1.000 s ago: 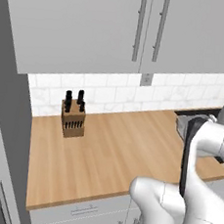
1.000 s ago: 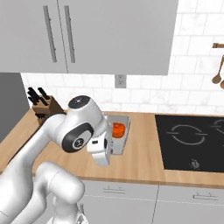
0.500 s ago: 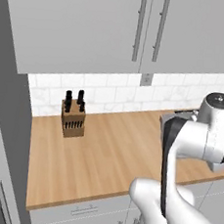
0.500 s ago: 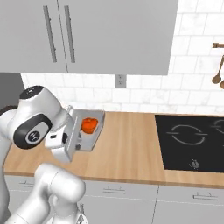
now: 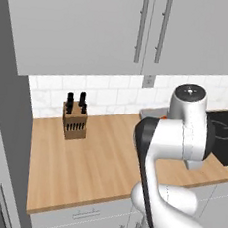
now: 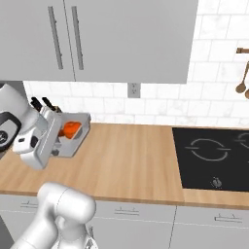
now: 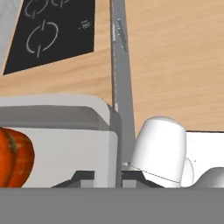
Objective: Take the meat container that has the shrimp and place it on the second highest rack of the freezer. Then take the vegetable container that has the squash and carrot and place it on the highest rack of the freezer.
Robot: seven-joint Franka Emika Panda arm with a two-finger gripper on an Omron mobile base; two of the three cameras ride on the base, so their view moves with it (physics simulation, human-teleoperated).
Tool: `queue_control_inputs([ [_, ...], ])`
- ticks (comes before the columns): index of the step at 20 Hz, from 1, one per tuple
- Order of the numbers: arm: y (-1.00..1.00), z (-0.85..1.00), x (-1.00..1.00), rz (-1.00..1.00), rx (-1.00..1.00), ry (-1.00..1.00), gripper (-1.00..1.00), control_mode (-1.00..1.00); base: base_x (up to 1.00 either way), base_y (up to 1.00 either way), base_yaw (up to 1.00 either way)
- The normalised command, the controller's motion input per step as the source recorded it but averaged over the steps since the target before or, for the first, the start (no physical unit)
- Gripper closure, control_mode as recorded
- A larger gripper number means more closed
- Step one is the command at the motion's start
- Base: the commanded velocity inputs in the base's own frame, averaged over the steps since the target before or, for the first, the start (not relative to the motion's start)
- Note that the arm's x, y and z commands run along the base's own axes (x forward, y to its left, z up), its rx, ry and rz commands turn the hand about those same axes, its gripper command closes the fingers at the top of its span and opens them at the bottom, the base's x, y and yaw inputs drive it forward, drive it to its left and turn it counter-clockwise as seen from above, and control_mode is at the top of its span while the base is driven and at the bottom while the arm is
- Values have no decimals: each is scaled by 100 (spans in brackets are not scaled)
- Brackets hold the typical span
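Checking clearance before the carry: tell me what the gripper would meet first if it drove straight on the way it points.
Probably the wooden counter. The gripper, clamped on the grey container's wall, points down over it; depth is uncertain.

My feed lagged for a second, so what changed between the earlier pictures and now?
The arm swung left along the counter, carrying the grey container with the orange vegetables from beside the cooktop toward the knife block. The claw stayed shut on the container's wall. Knife block, cooktop and cabinets did not move.
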Motion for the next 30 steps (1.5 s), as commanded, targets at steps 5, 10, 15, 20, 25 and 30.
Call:
queue_control_inputs([
  [5,20,21,0,0,0,1,100,-100,0,0,0],
  [10,0,0,-9,6,1,0,100,-100,0,0,0],
  [15,0,0,-11,7,0,0,100,-100,0,0,0],
  [20,0,0,0,0,0,0,100,100,-80,0,20],
  [25,0,0,0,0,0,0,100,100,-97,-9,62],
  [30,0,0,0,0,0,0,100,100,-36,11,97],
])
